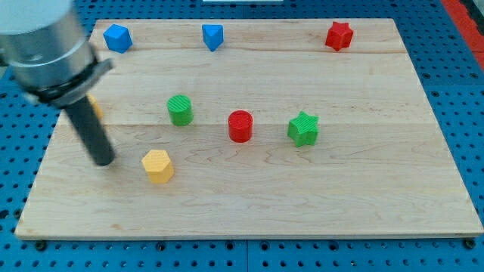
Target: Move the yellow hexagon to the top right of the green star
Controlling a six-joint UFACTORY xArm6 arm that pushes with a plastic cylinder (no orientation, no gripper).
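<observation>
The yellow hexagon (157, 166) lies on the wooden board at the lower left of the middle. The green star (303, 128) lies well to its right and a little higher. My tip (103, 162) moves low over the board just left of the yellow hexagon, with a small gap between them. The dark rod rises from it toward the view's top left into the grey arm body (41, 41).
A green cylinder (180, 110) and a red cylinder (240, 125) lie between hexagon and star. A blue block (117, 38), a blue block (212, 36) and a red star (339, 35) line the top edge. A yellow block (95, 106) is half hidden behind the rod.
</observation>
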